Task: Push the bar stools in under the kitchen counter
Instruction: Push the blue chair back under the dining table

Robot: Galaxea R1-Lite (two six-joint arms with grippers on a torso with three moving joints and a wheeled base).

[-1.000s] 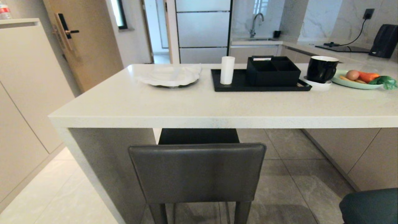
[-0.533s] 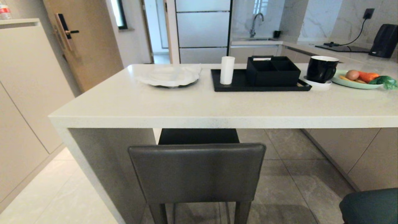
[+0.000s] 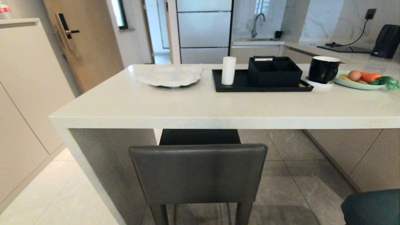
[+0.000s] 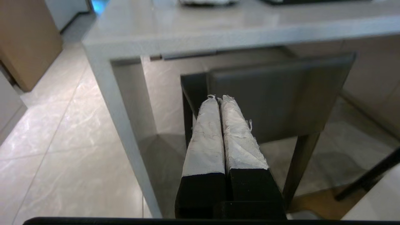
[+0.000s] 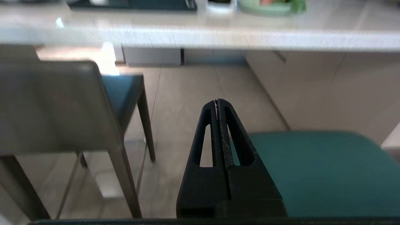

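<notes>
The dark-grey bar stool [image 3: 198, 173] stands straight ahead, its seat partly under the white speckled kitchen counter [image 3: 187, 107] and its square back outside the edge. A teal bar stool [image 3: 372, 207] shows at the lower right corner, away from the counter. Neither arm appears in the head view. In the left wrist view my left gripper [image 4: 220, 97] is shut and empty, pointing at the grey stool's back [image 4: 281, 93] near its left edge. My right gripper [image 5: 217, 100] is shut and empty, hovering between the grey stool [image 5: 53, 106] and the teal stool [image 5: 315, 172].
On the counter sit a covered plate [image 3: 170, 76], a black tray [image 3: 237, 85] with a white cup [image 3: 228, 70] and a black box [image 3: 274, 71], a black mug [image 3: 323, 68] and a green plate of food [image 3: 359, 80]. Beige cabinets [image 3: 25, 93] line the left; grey floor tiles lie under the counter.
The head view is unchanged; the stools and counter items stay where they were.
</notes>
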